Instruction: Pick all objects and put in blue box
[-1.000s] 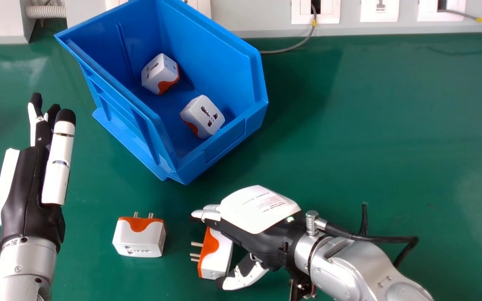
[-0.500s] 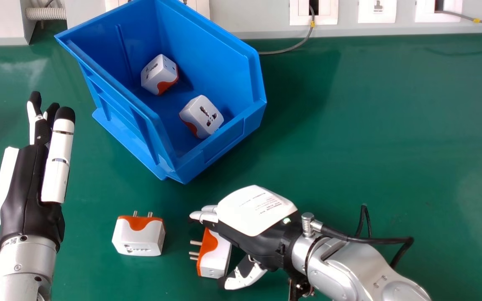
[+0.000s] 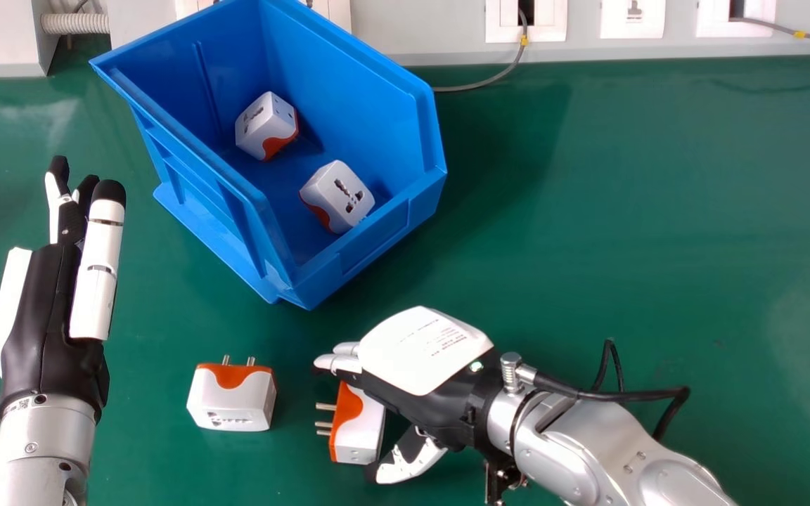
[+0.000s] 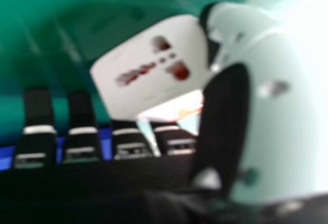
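Well, the green table is big and holds everything up. The blue box sits at the far left with its top open, maybe so things can just drop in. The left hand is at the left, wide, with straight fingers. The right hand is near the middle, held wide over one plug, its fingers by the far end and its thumb by the near end. That way it could squeeze both ends; I can't tell if it squeezes hard. Another plug lies on the table, to the left, waiting its turn. Two plugs rest inside the box, so the job looks half done. The small pins by the hand point left, out of the thumb's way.
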### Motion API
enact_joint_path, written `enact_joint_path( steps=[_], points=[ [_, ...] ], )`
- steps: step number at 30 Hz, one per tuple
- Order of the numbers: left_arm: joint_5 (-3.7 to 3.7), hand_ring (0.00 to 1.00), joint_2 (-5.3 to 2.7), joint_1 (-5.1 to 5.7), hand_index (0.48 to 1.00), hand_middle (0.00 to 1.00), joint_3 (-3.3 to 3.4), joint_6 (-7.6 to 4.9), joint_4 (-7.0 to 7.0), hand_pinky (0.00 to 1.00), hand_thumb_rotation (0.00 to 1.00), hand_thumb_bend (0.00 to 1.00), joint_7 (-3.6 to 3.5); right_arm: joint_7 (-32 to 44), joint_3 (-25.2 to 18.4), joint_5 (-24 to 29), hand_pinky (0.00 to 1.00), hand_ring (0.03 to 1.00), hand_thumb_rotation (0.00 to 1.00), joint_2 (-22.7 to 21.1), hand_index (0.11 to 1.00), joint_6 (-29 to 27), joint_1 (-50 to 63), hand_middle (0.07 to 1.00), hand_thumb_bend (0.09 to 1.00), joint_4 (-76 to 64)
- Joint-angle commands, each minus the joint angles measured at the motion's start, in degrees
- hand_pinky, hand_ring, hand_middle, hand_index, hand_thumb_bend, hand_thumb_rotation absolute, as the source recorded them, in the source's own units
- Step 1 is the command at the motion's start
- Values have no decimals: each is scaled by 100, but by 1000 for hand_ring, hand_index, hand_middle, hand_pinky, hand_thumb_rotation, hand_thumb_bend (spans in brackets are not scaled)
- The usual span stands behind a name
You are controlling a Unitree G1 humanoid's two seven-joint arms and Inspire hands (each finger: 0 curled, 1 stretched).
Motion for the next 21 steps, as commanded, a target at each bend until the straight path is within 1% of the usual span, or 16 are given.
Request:
enact_joint_path(
  steps=[1, 3, 8, 11, 14, 15, 16, 17, 18, 19, 20, 21],
  points=[
    [11, 1000, 21, -86, 1000, 1000, -9, -8, -203, 1000, 1000, 345, 28, 244, 279, -91, 787, 862, 353, -63, 889, 4, 237, 905, 271, 437],
    [10, 1000, 19, -87, 1000, 1000, -9, 1, -214, 1000, 1000, 348, 32, 183, 297, -137, 781, 856, 372, -69, 875, -23, 219, 899, 265, 467],
    [13, 1000, 20, -103, 1000, 1000, -13, -33, -168, 1000, 1000, 350, 35, 86, 323, -218, 766, 848, 404, -43, 856, -88, 134, 889, 264, 603],
    [18, 1000, 24, -92, 1000, 1000, -14, -23, -201, 1000, 1000, 351, 37, -27, 316, -251, 753, 842, 435, -15, 842, -118, 134, 881, 268, 645],
    [26, 1000, 25, -84, 1000, 1000, -20, -18, -222, 1000, 1000, 353, 39, -230, 312, -275, 741, 834, 443, -12, 830, -158, 164, 873, 269, 707],
    [25, 1000, 27, -80, 1000, 1000, -18, -14, -232, 1000, 1000, 355, 37, -297, 317, -294, 719, 813, 443, -22, 812, -162, 178, 855, 275, 711],
    [19, 1000, 31, -81, 1000, 1000, -13, -14, -229, 1000, 1000, 355, 34, -371, 330, -322, 719, 813, 443, -27, 812, -173, 177, 855, 275, 738],
    [11, 1000, 34, -85, 1000, 1000, -7, -14, -223, 1000, 1000, 356, 30, -446, 349, -353, 690, 779, 427, -33, 787, -194, 167, 828, 288, 776],
    [6, 1000, 36, -87, 1000, 1000, -2, -16, -220, 1000, 1000, 356, 27, -532, 382, -398, 690, 779, 427, -35, 787, -229, 141, 828, 288, 837],
    [7, 1000, 33, -86, 1000, 1000, -5, -16, -224, 1000, 1000, 356, 28, -619, 417, -442, 658, 740, 409, -38, 766, -266, 110, 797, 298, 903],
    [15, 1000, 25, -79, 1000, 1000, -17, -15, -238, 1000, 1000, 356, 33, -737, 470, -508, 658, 740, 409, -48, 766, -317, 63, 797, 298, 991],
    [27, 1000, 18, -76, 1000, 1000, -32, -9, -256, 1000, 1000, 356, 40, -875, 534, -598, 624, 703, 383, -55, 744, -371, -1, 766, 312, 1103]
  ],
)
